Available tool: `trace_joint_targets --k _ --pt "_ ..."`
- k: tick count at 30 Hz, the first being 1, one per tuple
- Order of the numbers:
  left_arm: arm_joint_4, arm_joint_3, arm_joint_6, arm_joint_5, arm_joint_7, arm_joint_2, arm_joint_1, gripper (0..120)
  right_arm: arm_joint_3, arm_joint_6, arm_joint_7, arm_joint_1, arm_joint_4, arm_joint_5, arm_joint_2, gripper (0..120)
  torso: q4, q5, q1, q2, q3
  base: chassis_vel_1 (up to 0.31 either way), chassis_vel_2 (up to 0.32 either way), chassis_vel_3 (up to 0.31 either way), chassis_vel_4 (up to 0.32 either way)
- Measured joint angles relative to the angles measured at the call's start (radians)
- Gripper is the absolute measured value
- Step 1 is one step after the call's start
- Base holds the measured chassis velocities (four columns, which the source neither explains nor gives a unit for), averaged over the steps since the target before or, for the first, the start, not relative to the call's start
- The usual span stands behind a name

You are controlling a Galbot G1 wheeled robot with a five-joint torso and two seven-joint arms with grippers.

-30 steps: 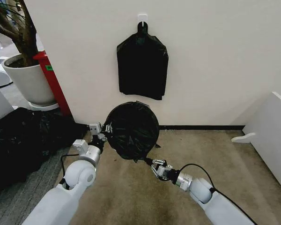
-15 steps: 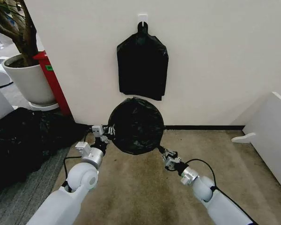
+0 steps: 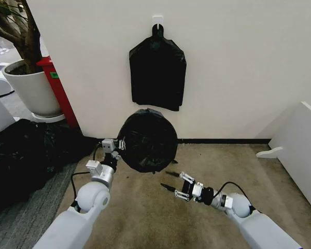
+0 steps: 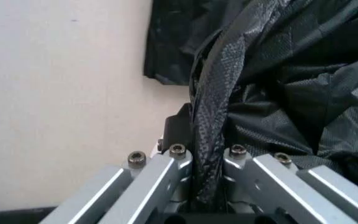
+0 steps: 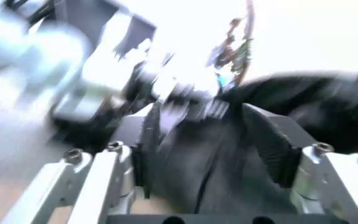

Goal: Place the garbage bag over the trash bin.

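Your left gripper (image 3: pixel 116 144): fingers clamped on the garbage bag's (image 3: pixel 147 140) left rim | your right gripper (image 3: pixel 172 188): fingers apart, holding nothing, well above the carpet (image 3: pixel 145 207), just in front of the bag | garbage bag: stretched over the trash bin's mouth, against the wall (image 3: pixel 238 67), below the hanging bag bundle (image 3: pixel 157 72)

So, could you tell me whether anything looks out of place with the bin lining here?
The thin black plastic garbage bag fully drapes the round bin, but the left gripper stays clamped on its edge, while the right gripper sits open on the carpet side, apart from it.
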Motion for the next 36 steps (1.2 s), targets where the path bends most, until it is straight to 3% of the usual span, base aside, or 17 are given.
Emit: trace_joint_targets --k 3,5,7,8,10,12,14,15,19,21,27,31,36 --pt "0.026 0.026 -0.038 0.062 0.024 -0.036 0.008 2 -0.062 -0.147 0.374 -0.011 0.141 -0.089 0.002 32 -0.0001 -0.0003 0.000 0.000 0.000 0.000 0.000 0.000 0.000" --pt "0.029 0.029 -0.043 0.070 0.027 -0.040 0.009 2 -0.079 -0.186 0.446 -0.012 0.164 -0.110 0.003 31 -0.0002 -0.0003 0.000 0.000 0.000 0.000 0.000 0.000 0.000" --pt "0.038 0.037 -0.058 0.093 0.033 -0.057 0.012 2 -0.134 -0.330 0.656 -0.009 0.227 -0.160 0.010 22 -0.0002 0.0002 0.000 0.000 0.000 0.000 0.000 0.000 0.000" --pt "0.044 0.042 -0.068 0.110 0.038 -0.068 0.015 2 -0.182 -0.456 0.797 0.000 0.271 -0.175 0.018 15 -0.0001 -0.0001 0.000 0.000 0.000 0.000 0.000 0.000 0.000" --pt "0.051 0.048 -0.078 0.127 0.043 -0.075 0.018 2 -0.233 -0.595 0.937 0.019 0.315 -0.169 0.033 9 0.0000 0.0001 0.000 0.000 0.000 0.000 0.000 0.000 0.000" --pt "0.053 0.049 -0.080 0.131 0.044 -0.077 0.018 2 -0.243 -0.627 0.967 0.024 0.324 -0.164 0.037 5 0.0001 0.0002 0.000 0.000 0.000 0.000 0.000 0.000 0.000" --pt "0.065 0.057 -0.089 0.157 0.047 -0.082 0.018 2 -0.271 -0.750 1.064 0.048 0.349 -0.143 0.055 0 0.0001 0.0000 0.000 0.000 0.000 0.000 0.000 0.000 0.000" --pt "0.066 0.057 -0.089 0.158 0.047 -0.083 0.018 2 -0.272 -0.758 1.069 0.050 0.349 -0.142 0.056 0 0.0000 0.0001 0.000 0.000 0.000 0.000 0.000 0.000 0.000" --pt "0.067 0.061 -0.095 0.191 0.048 -0.089 0.037 2 -0.307 -0.957 1.160 0.115 0.342 -0.128 0.071 0 0.0000 0.0000 0.000 0.000 0.000 0.000 0.000 0.000 0.000" --pt "0.066 0.061 -0.095 0.193 0.048 -0.090 0.041 2 -0.312 -0.984 1.171 0.124 0.337 -0.123 0.073 0 0.0001 0.0000 0.000 0.000 0.000 0.000 0.000 0.000 0.000" --pt "0.022 0.059 -0.094 0.208 0.048 -0.083 0.078 2 -0.345 -1.195 1.241 0.214 0.296 0.020 0.091 0 0.0001 0.0000 0.000 0.000 0.000 0.000 0.000 0.000 0.000" --pt "0.001 0.056 -0.092 0.214 0.047 -0.080 0.096 2 -0.344 -1.234 1.260 0.251 0.254 0.032 0.103 0 0.0001 0.0001 0.000 0.000 0.000 0.000 0.000 0.000 0.000" --pt "-0.022 0.047 -0.090 0.224 0.049 -0.071 0.126 2 -0.336 -1.249 1.264 0.283 0.168 -0.110 0.105 0 0.0001 0.0002 0.000 0.000 0.000 0.000 0.000 0.000 0.000"
